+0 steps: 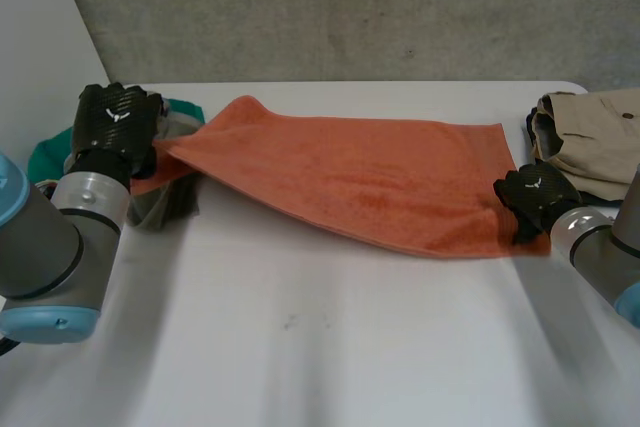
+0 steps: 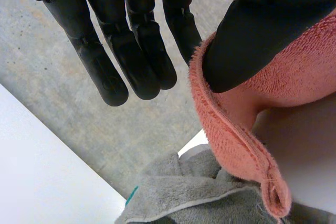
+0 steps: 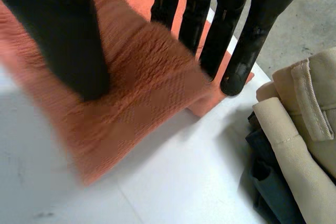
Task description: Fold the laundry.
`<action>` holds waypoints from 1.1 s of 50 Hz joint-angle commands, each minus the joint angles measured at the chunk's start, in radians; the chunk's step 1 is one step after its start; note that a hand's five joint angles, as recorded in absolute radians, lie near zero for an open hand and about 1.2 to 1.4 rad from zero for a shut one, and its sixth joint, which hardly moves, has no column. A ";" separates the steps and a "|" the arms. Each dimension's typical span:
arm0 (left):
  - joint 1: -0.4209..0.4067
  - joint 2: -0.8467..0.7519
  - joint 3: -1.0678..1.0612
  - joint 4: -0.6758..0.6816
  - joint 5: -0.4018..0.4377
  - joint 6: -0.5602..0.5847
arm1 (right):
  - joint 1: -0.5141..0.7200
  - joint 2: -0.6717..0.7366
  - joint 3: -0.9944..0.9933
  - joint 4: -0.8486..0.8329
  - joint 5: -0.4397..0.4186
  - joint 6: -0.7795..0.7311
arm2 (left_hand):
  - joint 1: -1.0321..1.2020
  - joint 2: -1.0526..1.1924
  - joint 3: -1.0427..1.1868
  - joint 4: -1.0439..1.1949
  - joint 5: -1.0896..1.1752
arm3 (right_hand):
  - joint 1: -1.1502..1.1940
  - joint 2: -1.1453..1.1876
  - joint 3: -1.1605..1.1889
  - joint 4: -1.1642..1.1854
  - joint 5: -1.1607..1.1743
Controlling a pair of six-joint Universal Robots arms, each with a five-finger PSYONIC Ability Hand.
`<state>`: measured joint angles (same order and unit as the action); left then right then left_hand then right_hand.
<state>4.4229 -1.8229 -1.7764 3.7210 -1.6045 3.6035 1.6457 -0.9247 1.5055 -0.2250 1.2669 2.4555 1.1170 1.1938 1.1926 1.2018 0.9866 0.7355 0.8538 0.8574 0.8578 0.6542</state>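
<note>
Nearest the robot, at 6 o'clock in the head view, the white table (image 1: 320, 347) lies bare. Beyond it, at about 3 o'clock, the right hand (image 1: 535, 197) pinches the near right corner of the orange towel (image 1: 370, 177), thumb on top and straight fingers (image 3: 210, 35) beneath, with the corner raised off the table. The towel stretches across the middle from 3 to 10 o'clock, opened out and sagging onto the table between its ends. At 9 to 10 o'clock the left hand (image 1: 115, 122) holds the opposite end aloft, thumb pressing the edge towards straight fingers (image 2: 131, 51), above a crumpled grey cloth (image 1: 170, 202) and a teal cloth (image 1: 45, 162). Farther off, at 2 o'clock, a beige garment (image 1: 600, 132) lies folded on a dark one. I judge the task partly done: the towel is spread and gripped for a fold, no crease is made yet, and the grey and teal cloths wait.
</note>
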 commanded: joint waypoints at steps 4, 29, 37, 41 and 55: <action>0.004 0.002 -0.008 -0.035 -0.002 0.004 | -0.004 -0.011 -0.010 0.029 0.002 0.002 | 0.279 0.202 0.204 0.194 0.235 | 0.661 0.542 0.539 0.538 0.568; 0.119 0.416 -0.328 -0.825 0.055 0.297 | -0.181 -0.422 0.147 0.866 0.002 -0.418 | 0.279 0.202 0.204 0.194 0.235 | 0.661 0.542 0.539 0.538 0.568; 0.061 0.216 -0.204 -0.504 0.083 0.296 | -0.106 -0.314 0.089 0.649 -0.001 -0.273 | 0.279 0.202 0.204 0.194 0.235 | 0.661 0.542 0.539 0.538 0.568; 0.014 0.075 -0.051 -0.319 0.051 0.304 | -0.040 -0.243 -0.038 0.528 0.038 -0.196 | 0.279 0.202 0.204 0.194 0.235 | 0.661 0.542 0.539 0.538 0.568; 0.001 -0.070 0.652 0.118 -0.045 0.294 | 0.057 -0.233 -0.511 -0.120 0.164 0.080 | 0.279 0.202 0.204 0.194 0.235 | 0.661 0.542 0.539 0.538 0.568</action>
<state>4.4166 -1.8986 -1.3047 3.7175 -1.6435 3.9509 1.7037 -1.1235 1.0514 -0.0097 1.4076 2.4308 1.1170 1.1938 1.1933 1.2021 0.9866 0.9727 1.1694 1.1852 1.1882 0.9868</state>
